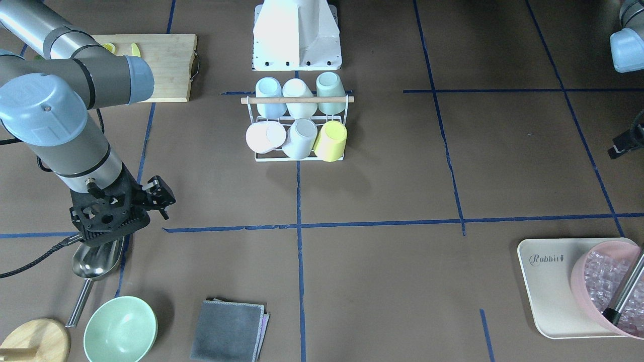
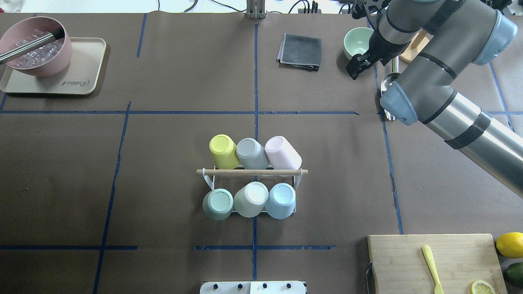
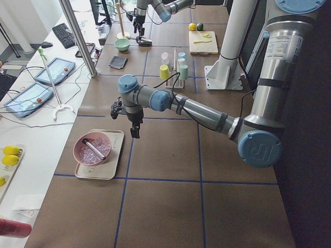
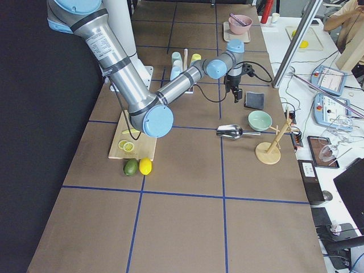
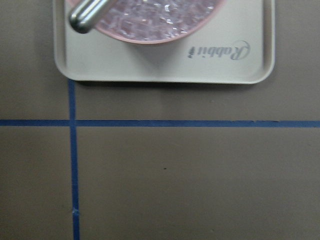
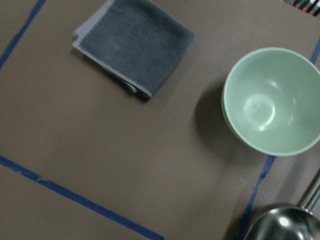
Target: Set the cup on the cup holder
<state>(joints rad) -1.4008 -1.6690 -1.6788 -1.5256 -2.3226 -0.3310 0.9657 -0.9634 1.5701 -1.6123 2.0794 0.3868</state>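
The cup holder (image 2: pixel 252 172), a white wire rack with a wooden rod across its top, stands mid-table and also shows in the front-facing view (image 1: pixel 297 99). Six upturned cups sit on its prongs: a yellow cup (image 2: pixel 222 151), a grey cup (image 2: pixel 250 153) and a pink cup (image 2: pixel 282 153) on the far row, and a green cup (image 2: pixel 217 203), a white cup (image 2: pixel 251 199) and a blue cup (image 2: pixel 281 200) on the near row. My right gripper (image 2: pixel 354 69) is open and empty, far from the rack beside the green bowl. My left gripper (image 3: pixel 135 129) hangs near the tray; it is empty, but I cannot tell whether it is open or closed.
A grey cloth (image 2: pixel 300 51), a green bowl (image 2: pixel 357 41), a metal scoop (image 1: pixel 98 261) and a wooden stand (image 1: pixel 32 342) lie at the far right. A tray (image 2: pixel 81 81) holds a pink bowl of ice (image 2: pixel 36 49). A cutting board (image 2: pixel 433 261) and a lemon (image 2: pixel 510 244) are near right.
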